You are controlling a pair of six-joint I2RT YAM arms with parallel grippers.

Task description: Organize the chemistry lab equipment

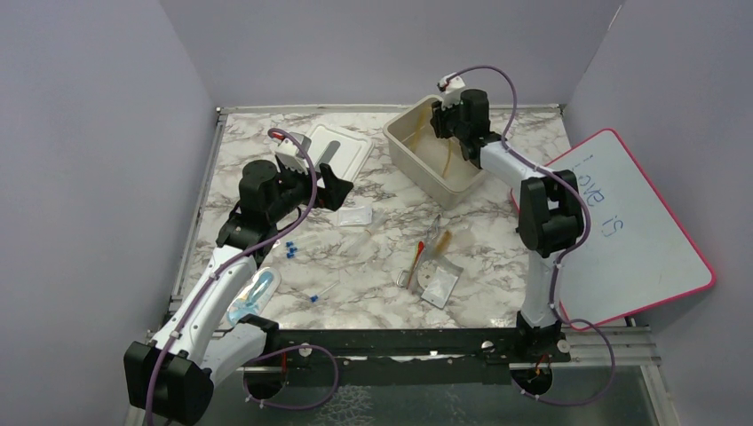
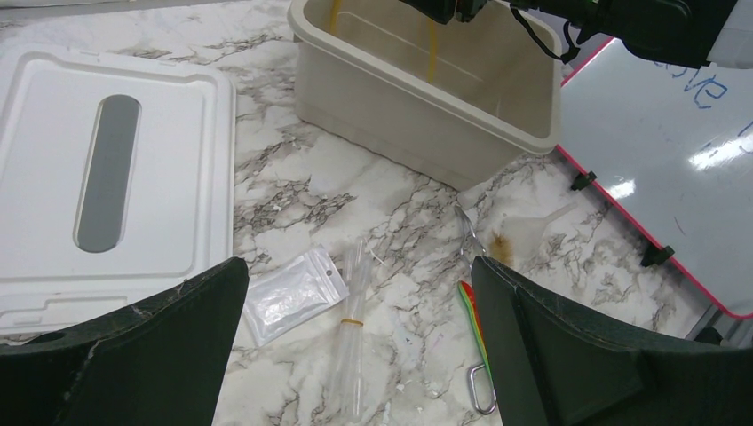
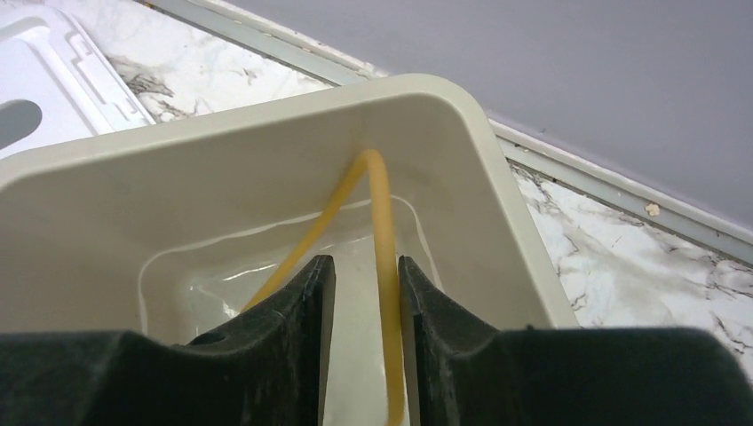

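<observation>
My right gripper (image 1: pixel 441 129) hangs over the beige bin (image 1: pixel 404 153). In the right wrist view its jaws (image 3: pixel 366 264) stand slightly apart around one strand of the amber rubber tubing (image 3: pixel 384 222). The strand rests against the right finger and leaves a gap at the left one; the tubing loops down into the bin (image 3: pixel 266 115). My left gripper (image 1: pixel 330 188) is wide open and empty above a clear packet (image 2: pixel 289 297) and a banded bundle of clear tubes (image 2: pixel 355 342). Thin metal tongs (image 2: pixel 471 235), a red-tipped dropper (image 1: pixel 417 255), another packet (image 1: pixel 438 280) and tiny blue-capped pieces (image 1: pixel 289 247) lie on the marble table.
The white bin lid (image 1: pixel 342 151) lies flat at the back left, also in the left wrist view (image 2: pixel 107 177). The pink-edged whiteboard (image 1: pixel 622 231) lies at the right. A clear packet with a blue item (image 1: pixel 249 297) sits by the left arm. A coloured strip with a metal ring (image 2: pixel 477 333) lies near the tongs.
</observation>
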